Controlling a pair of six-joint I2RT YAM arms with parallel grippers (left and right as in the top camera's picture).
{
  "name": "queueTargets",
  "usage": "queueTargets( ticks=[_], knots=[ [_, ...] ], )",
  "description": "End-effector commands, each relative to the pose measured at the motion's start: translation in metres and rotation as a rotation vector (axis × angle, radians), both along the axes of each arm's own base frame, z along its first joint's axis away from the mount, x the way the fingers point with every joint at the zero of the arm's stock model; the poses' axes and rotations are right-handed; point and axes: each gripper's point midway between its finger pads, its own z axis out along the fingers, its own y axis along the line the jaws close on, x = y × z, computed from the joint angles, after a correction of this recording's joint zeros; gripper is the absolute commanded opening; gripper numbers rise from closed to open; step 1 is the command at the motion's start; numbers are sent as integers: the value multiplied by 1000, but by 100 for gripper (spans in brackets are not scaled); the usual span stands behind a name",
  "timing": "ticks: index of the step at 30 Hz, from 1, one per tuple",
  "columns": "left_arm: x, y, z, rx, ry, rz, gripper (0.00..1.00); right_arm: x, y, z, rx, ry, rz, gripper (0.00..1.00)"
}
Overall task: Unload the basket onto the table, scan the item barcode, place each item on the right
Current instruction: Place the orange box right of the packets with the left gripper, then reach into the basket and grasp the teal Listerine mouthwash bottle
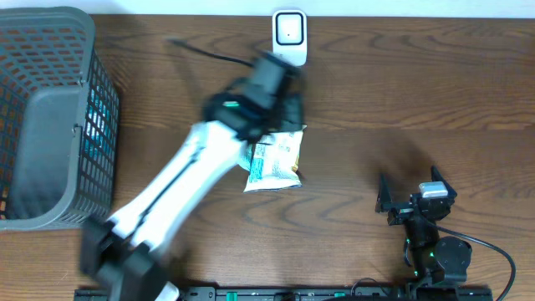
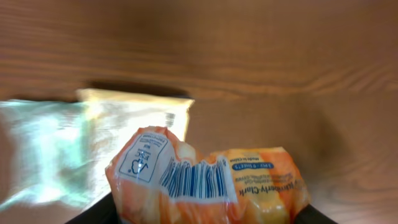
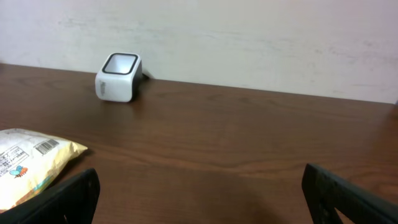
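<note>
Over dark tabletop [image 1: 418, 100], left gripper [image 2: 202, 219] pinches the orange tissue packet [image 2: 264, 186], surely light and crinkly, endwise (barcode [image 2: 196, 180] clear); right gripper [image 1: 411, 199] gapes.

1. Left arm [image 1: 180, 180]: long white link, black joints, and there's a green light near the wrist.
2. A thin black cable [image 1: 209, 52] runs off its far end.
3. Right arm [image 1: 426, 242]: black, with a pale camera block and a looped black cable [image 1: 510, 259] at right.
4. Right gripper [image 3: 205, 186]: plain black fingers [image 3: 74, 193].
</note>
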Motion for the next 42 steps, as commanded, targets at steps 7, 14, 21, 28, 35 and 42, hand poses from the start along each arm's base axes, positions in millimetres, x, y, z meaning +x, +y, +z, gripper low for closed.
queueTargets(
  ticks=[7,14,21,28,35,42],
  knots=[
    [1,-58,-138,87,165,-10,55,0,-2,0,-2,0,-10,99],
    [10,-84,-94,-32,88,-94,98,0,-2,0,-2,0,-10,99],
    [44,20,113,20,-349,99,98,0,-2,0,-2,0,-10,99],
    [-6,300,271,319,-740,916,98,0,-2,0,-2,0,-10,99],
    [-56,478,261,384,-646,1302,98,0,-2,0,-2,0,-10,99],
    [2,495,173,373,-456,588,98,0,-2,0,-2,0,-10,99]
  ],
)
